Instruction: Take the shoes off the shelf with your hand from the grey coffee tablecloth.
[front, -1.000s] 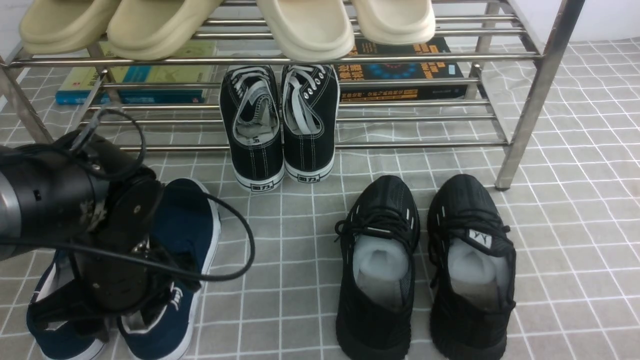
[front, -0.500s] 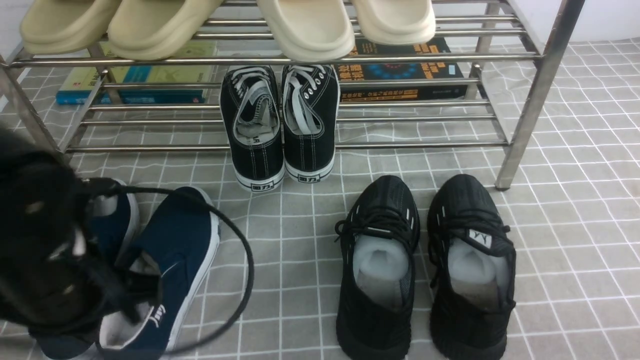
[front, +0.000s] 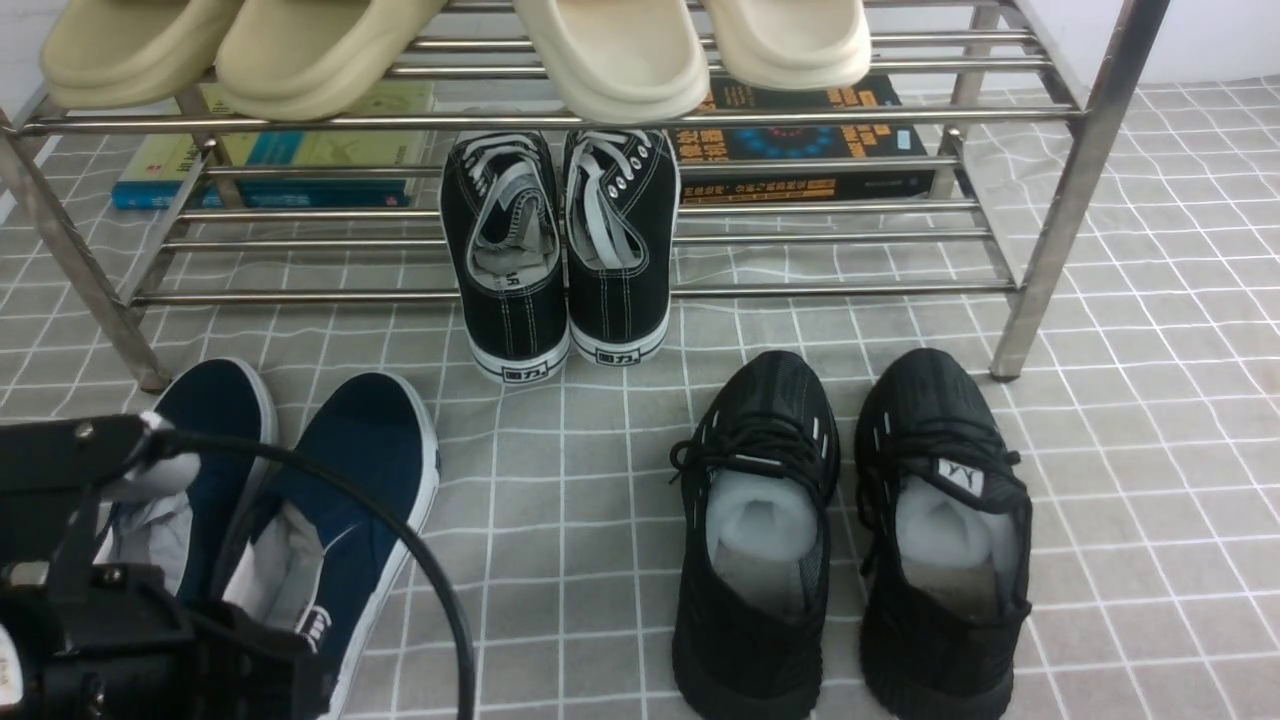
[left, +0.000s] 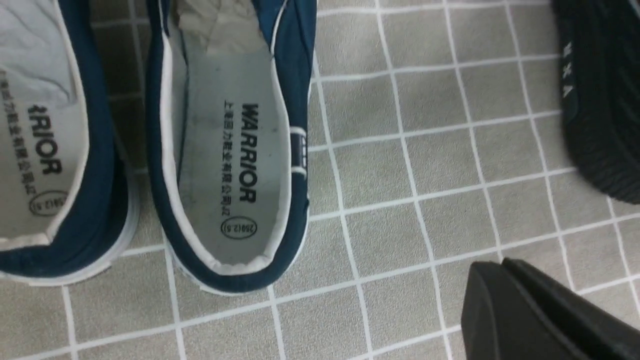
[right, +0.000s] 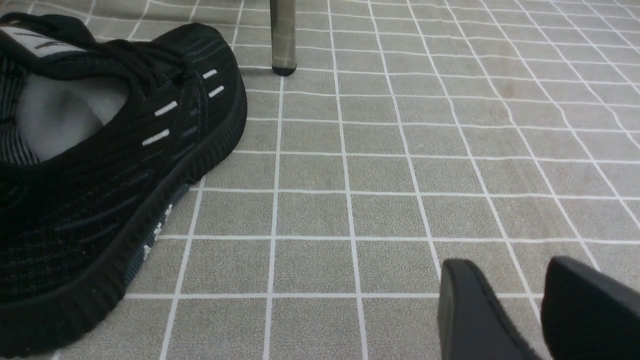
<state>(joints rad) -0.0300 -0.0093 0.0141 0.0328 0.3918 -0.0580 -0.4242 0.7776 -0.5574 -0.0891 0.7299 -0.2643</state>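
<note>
The shoes (front: 370, 450) are set on the bench's grey coffee tablecloth (front: 1150, 480), in front of the shelf (front: 1050, 230). One could be snagged and dragged by the cable (front: 400, 535) looped across it. The right tool (right: 510, 285) is held apart, empty; the left tool is shut, with nothing to be seen in it.

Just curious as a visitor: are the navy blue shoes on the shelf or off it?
Off it. Both navy shoes stand upright on the checked cloth, in front of the steel shelf.

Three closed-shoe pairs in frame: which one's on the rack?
The black canvas sneakers with white laces, on the shelf's lower tier, heels overhanging. The navy slip-ons and the black knit trainers sit on the tablecloth.
</note>
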